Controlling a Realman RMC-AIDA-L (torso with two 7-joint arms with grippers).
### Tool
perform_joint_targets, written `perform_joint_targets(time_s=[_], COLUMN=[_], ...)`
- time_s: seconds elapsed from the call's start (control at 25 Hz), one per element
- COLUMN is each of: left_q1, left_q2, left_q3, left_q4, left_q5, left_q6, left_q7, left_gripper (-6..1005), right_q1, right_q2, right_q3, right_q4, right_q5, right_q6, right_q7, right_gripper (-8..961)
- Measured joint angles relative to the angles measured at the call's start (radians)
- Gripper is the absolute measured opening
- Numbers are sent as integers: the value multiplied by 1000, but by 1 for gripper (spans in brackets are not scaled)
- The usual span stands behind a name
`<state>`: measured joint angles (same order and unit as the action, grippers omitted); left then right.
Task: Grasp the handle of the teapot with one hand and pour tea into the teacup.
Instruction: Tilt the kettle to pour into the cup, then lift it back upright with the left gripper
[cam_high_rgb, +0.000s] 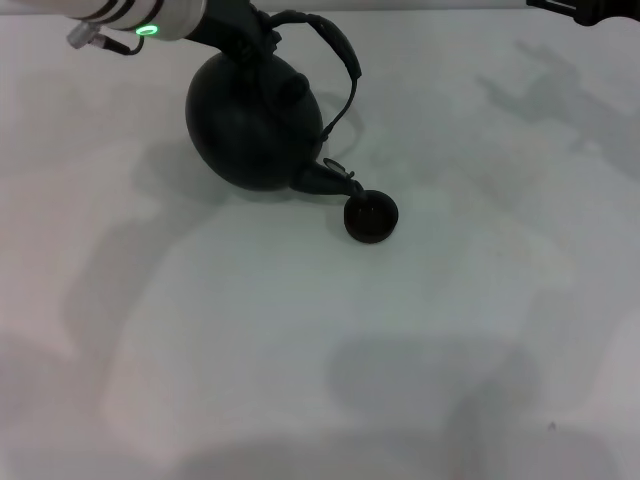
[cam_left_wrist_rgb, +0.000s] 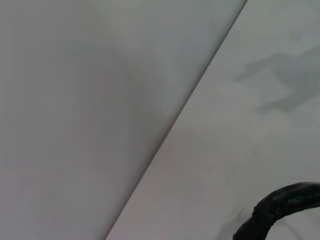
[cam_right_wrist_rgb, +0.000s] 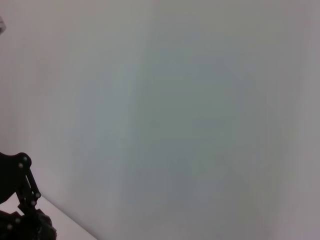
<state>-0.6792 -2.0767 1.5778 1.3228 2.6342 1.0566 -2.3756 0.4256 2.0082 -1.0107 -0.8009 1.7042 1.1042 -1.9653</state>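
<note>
Nearest us, toward the middle of the table (cam_high_rgb: 300, 380), sits the cup (cam_high_rgb: 371, 218), and the teapot (cam_high_rgb: 255, 125) is tipped so its spout (cam_high_rgb: 325, 180) reaches the cup's rim. Farther back, by the far edge, our left gripper (cam_high_rgb: 240, 35) clamps the handle (cam_high_rgb: 335, 45). Our right gripper (cam_high_rgb: 590, 10) is parked at the far right corner; it is open. We judge the cup is small, so tilting fast could spill tea or nudge it.

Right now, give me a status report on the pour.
Left gripper on the handle, teapot tilted. Spout over teacup. Right gripper parked far right. Nothing in the way.
</note>
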Motion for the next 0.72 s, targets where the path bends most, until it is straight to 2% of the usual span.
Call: perform_joint_targets(time_s=[0.72], left_q1=[-40], left_q2=[0], left_q3=[39], left_q4=[-19], left_q5=[44], left_q6=[0], left_q7=[-11], left_gripper=[131], right_q1=[2], right_q2=[0], right_q3=[0], right_q4=[14], right_q5=[0], right_q6=[-2], right_q7=[-6], right_gripper=[860])
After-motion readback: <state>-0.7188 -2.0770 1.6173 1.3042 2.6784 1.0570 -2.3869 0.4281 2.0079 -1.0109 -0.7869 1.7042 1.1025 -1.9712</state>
